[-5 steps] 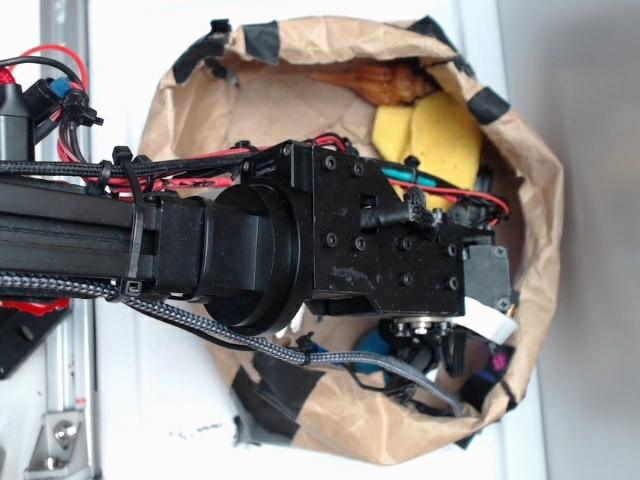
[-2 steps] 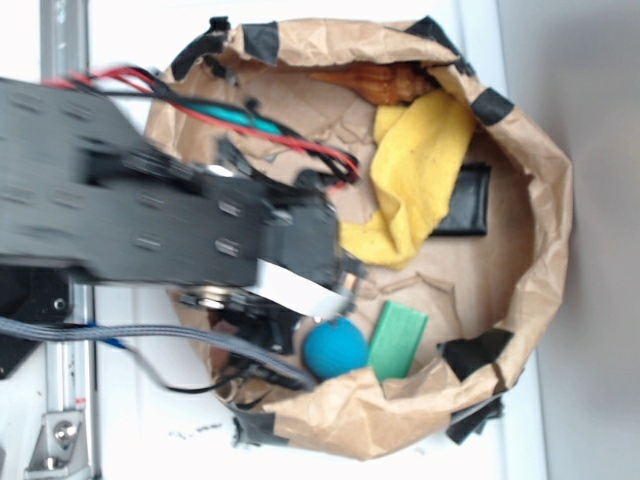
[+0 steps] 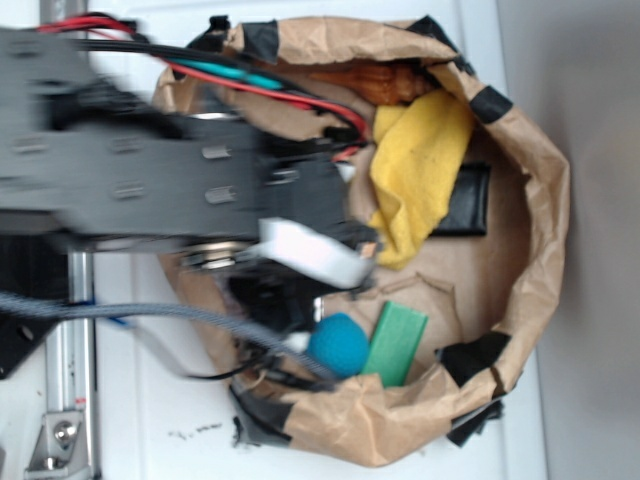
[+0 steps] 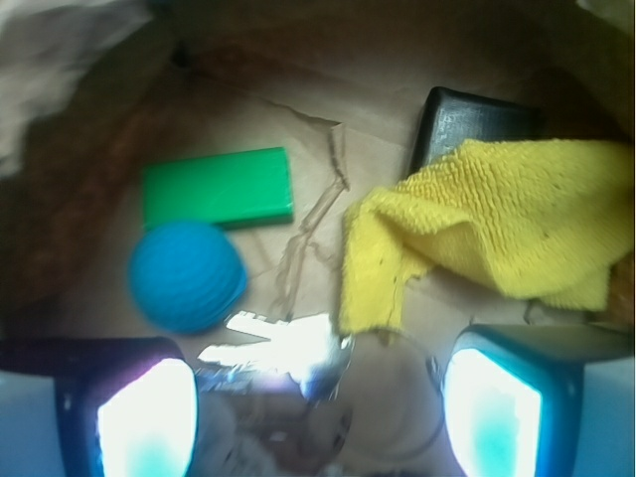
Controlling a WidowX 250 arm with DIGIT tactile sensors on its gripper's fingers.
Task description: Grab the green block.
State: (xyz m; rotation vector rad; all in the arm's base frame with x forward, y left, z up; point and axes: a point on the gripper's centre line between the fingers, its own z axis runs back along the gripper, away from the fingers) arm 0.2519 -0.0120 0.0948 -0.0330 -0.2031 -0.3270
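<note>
The arm [image 3: 150, 180] is the biggest thing in the exterior view, and it has changed most. A second ago it lay across the paper bag [image 3: 545, 200] and hid its floor. Now it is pulled toward the left edge and is blurred, so it is moving. This uncovers the lower part of the bag, which helps the task, because the target is now free to be seen and reached.

The yellow cloth [image 4: 497, 229] is the next in size, and it lies partly over a black flat object [image 4: 467, 124]. The blue ball [image 4: 187, 275] lies just beside the green block [image 4: 217, 187], which rests flat on the bag floor, near the wall.

The exterior view does not show the fingers; the arm body hides them. The wrist view shows the gripper [image 4: 318, 407] with its two fingers apart and nothing between them. The block lies ahead and to the left of the gap, so I judge the gripper must shift toward it before closing.
</note>
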